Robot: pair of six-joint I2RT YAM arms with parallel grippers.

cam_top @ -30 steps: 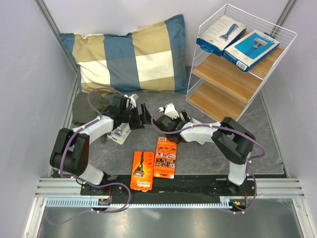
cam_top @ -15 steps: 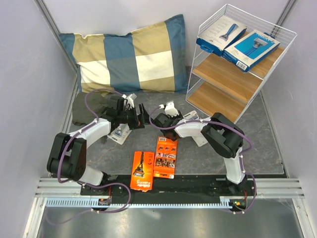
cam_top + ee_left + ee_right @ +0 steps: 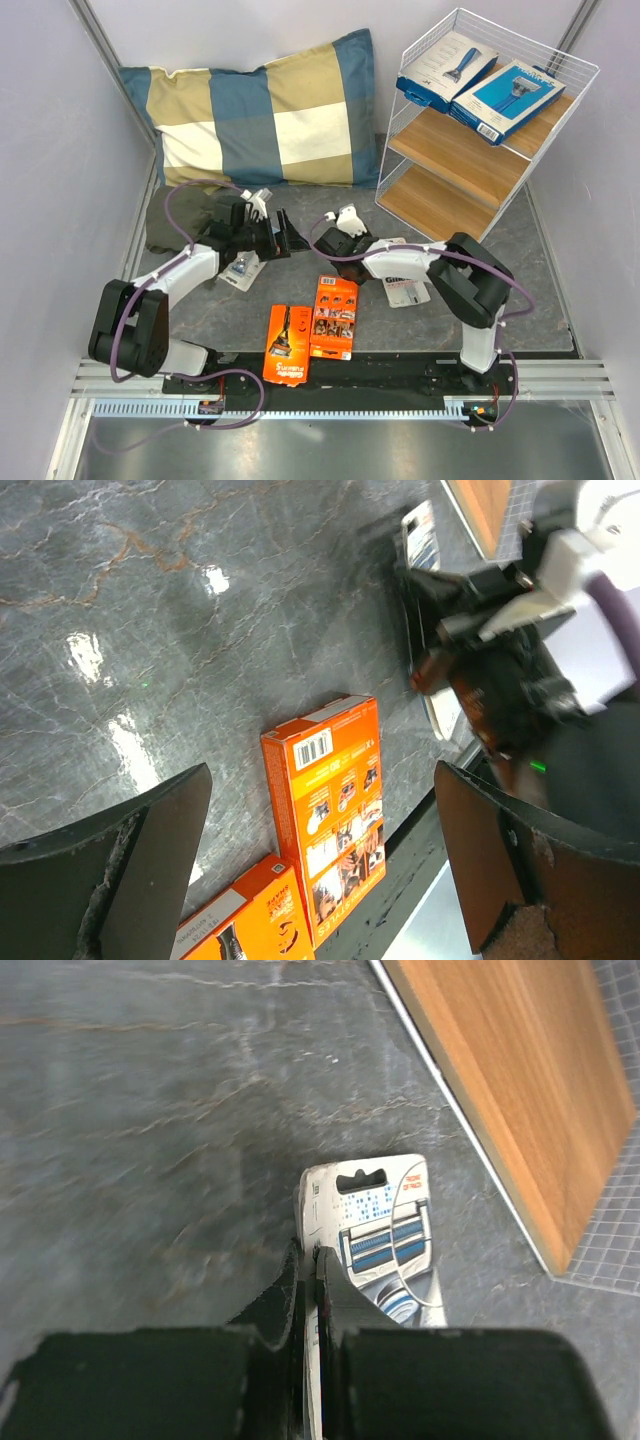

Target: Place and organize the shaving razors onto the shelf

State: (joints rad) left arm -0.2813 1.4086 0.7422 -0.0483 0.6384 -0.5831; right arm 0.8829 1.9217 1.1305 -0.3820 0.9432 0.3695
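— What is being hidden?
— The right forearm (image 3: 400, 258) is covering part of the blister pack (image 3: 375, 1230). The right gripper (image 3: 312, 1260) is pinching its edge, near the shelf (image 3: 470, 165) at the far right corner.
— Room?
— Grey desk (image 3: 150, 1110) is lying open leftward. The left gripper (image 3: 322, 772) is gaping wide, facing the orange cards (image 3: 330, 820) at the near edge. More of the pack is showing than a second ago.

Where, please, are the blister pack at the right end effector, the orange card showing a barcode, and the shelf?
blister pack (image 3: 375, 1228): right wrist view, printed face under the hang hole.
orange card (image 3: 326, 825): left wrist view, middle of its back.
shelf (image 3: 510, 1080): right wrist view, bare wooden board.
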